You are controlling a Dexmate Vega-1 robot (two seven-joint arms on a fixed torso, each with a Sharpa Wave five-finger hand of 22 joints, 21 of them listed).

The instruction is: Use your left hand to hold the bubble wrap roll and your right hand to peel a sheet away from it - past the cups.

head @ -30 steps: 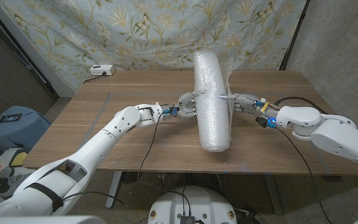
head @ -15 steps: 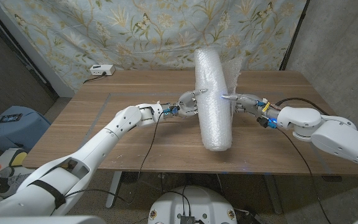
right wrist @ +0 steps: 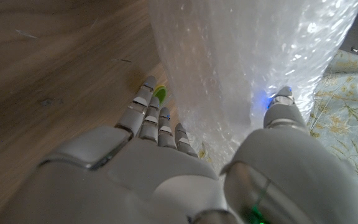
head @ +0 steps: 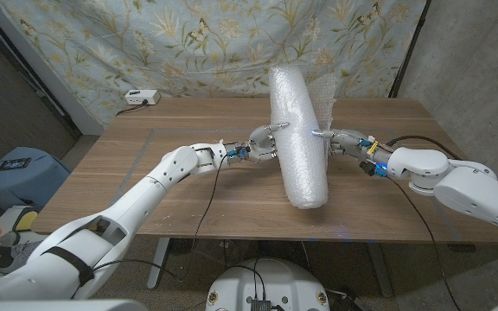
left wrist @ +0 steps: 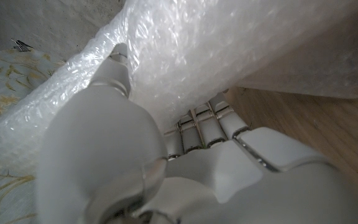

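Observation:
The bubble wrap roll stands tilted on the wooden table, top leaning toward the back. My left hand holds its left side; in the left wrist view the thumb presses on the roll and the fingers curl under it. My right hand is at the roll's right side. A loose sheet flares out above it. In the right wrist view my right hand has bubble wrap between thumb and fingers. A small yellow-green thing shows beyond the fingertips.
A white box with a cable sits at the table's back left corner. A floral curtain hangs behind the table. A blue bin stands on the floor to the left.
The roll's lower end has slid a little to the right and forward. The loose sheet has spread out further at the upper right. My right hand has shifted slightly right.

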